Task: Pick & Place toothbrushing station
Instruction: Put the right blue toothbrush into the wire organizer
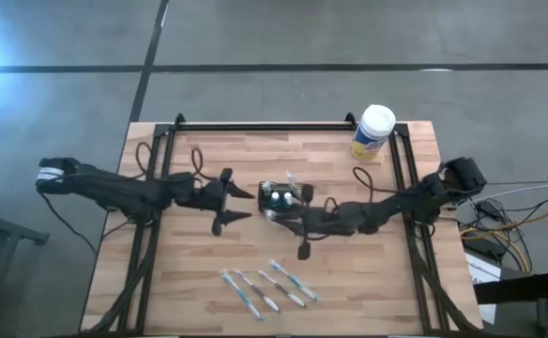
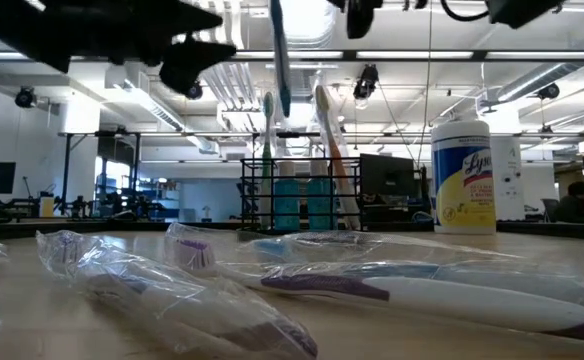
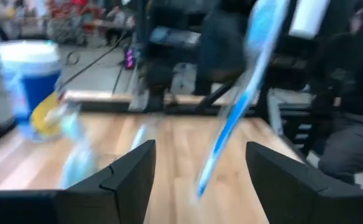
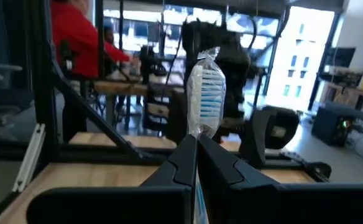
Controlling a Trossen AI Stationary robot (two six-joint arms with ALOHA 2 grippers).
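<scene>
Take the black wire-mesh basket as your landmark: it sits near the middle of the wooden table, with two toothpaste tubes standing inside it, their white caps showing from above. In the low view you see the basket far back with a couple of toothbrushes propped upright in it.

Your left gripper hovers just to the left of the basket, and its fingers stand apart with nothing between them. Through its wrist camera you see the two dark fingers spread wide, and beyond them a blurred blue toothbrush slanting in the air, not in their grasp.

Your right gripper sits at the basket's near right edge, fingers pressed together on a wrapped toothbrush; in its wrist view the bristled head rises straight up from between the closed fingertips.

Four more wrapped toothbrushes lie in a row on the table, well apart from the basket toward the front edge. A white-lidded canister with a yellow label stands at the far right corner, well away from the basket. A person in a red top shows beyond the table.
</scene>
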